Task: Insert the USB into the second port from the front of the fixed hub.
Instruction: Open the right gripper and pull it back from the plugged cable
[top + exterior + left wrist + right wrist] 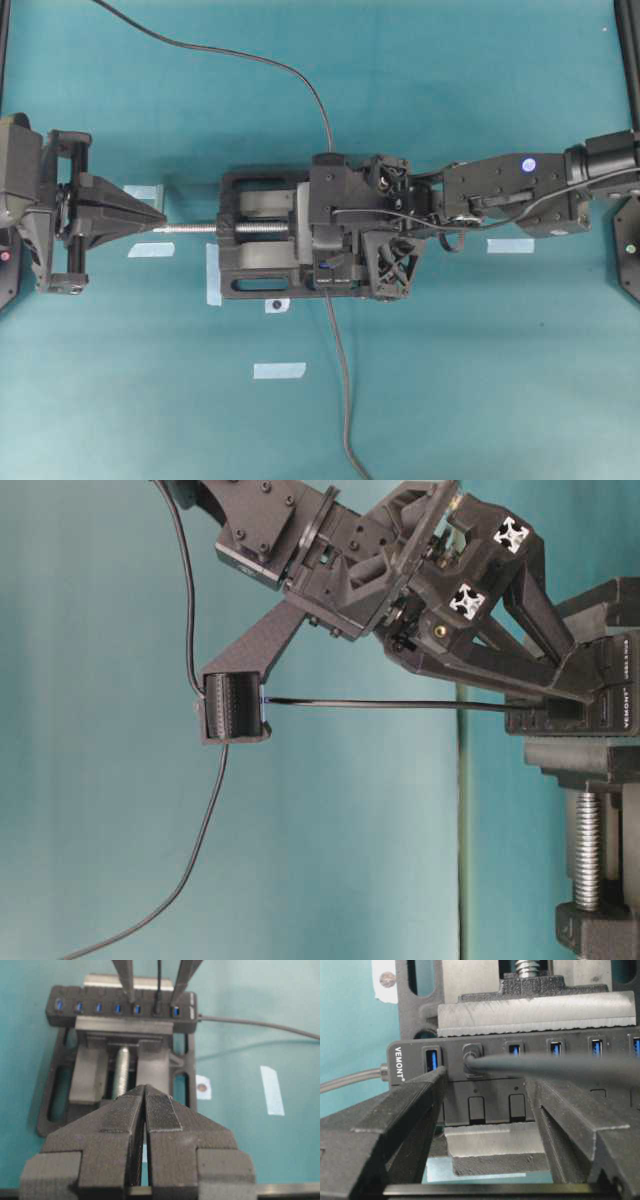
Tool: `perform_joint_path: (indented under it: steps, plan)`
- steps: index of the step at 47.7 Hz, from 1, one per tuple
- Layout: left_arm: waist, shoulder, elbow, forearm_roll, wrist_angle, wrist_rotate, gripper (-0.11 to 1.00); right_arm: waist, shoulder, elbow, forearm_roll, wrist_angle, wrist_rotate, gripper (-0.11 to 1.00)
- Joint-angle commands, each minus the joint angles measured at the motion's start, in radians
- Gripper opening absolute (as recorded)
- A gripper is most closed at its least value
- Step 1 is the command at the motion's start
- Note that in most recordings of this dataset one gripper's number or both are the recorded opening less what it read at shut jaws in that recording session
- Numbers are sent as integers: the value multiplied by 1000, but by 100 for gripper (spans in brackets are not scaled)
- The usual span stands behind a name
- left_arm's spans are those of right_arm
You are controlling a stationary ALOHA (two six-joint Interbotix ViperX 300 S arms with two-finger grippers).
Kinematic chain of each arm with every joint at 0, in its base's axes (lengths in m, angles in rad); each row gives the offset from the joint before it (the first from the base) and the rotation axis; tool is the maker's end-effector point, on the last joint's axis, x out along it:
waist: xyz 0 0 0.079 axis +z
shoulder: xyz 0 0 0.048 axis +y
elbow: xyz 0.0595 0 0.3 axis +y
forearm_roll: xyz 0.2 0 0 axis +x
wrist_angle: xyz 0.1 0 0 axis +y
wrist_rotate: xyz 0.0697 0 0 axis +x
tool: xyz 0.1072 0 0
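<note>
Right gripper (485, 1110) spread wide, gripping nothing, fingers (410, 1105) flanking the USB (471, 1062) without touching it. USB seated in the second port (472, 1056) of the fixed hub (560, 1105) (second slot from the built-in-cable end), its thin grey cable (555, 1067) running back between the open jaws. Hub clamped in a black vise (120, 1085) with a silver screw (120, 1077); left gripper (145, 1125) closed and empty, well apart from the hub, pointing at the screw's tip.
</note>
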Motion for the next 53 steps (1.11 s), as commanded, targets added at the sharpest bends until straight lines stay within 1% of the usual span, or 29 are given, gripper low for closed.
perform_joint_path:
  steps: [1, 9, 21, 41, 53]
  plan:
    - [2, 0, -11, 2, -6, -2, 0, 3, -31, -25, 2, -3, 8, 83]
    - [2, 0, -11, 2, -6, -2, 0, 2, -57, -17, 2, -2, 8, 83]
    - [2, 0, -9, 2, -6, -2, 0, 2, -127, 23, 2, -2, 6, 83]
    - [2, 0, -9, 2, -6, -2, 0, 2, -278, 124, 2, -17, 6, 83]
    - [2, 0, -12, 2, -8, -2, 0, 2, -359, 187, 2, -69, 8, 83]
